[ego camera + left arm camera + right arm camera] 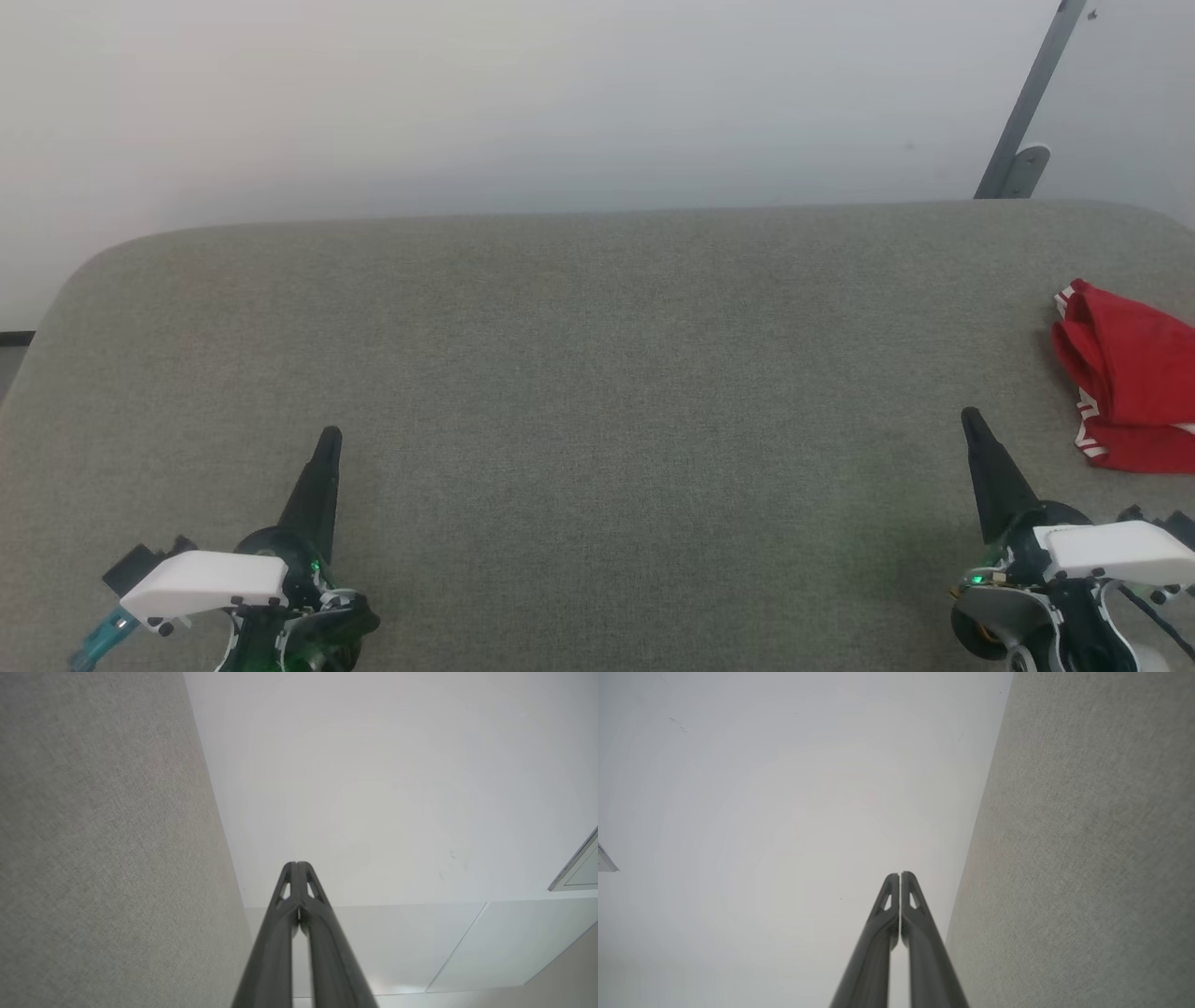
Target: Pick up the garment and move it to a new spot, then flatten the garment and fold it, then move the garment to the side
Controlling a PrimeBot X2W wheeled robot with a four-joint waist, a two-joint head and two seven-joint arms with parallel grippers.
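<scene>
The garment point(1134, 378), bright red with white striped trim, lies folded at the far right of the grey fabric table point(597, 373), partly cut off by the head view's edge. My right gripper point(971, 416) stands shut at the lower right, empty, a little to the left of the garment and nearer to me. At the lower left my left gripper point(331, 434) is shut and empty too, far from the garment. In the left wrist view my left gripper point(296, 863) has its tips pressed together, and in the right wrist view my right gripper point(900, 874) likewise.
A pale wall point(560, 93) rises behind the table's far edge. A grey metal bar with a bracket point(1027, 121) leans against it at the upper right. The table's rounded left corner point(84, 271) drops off to the floor.
</scene>
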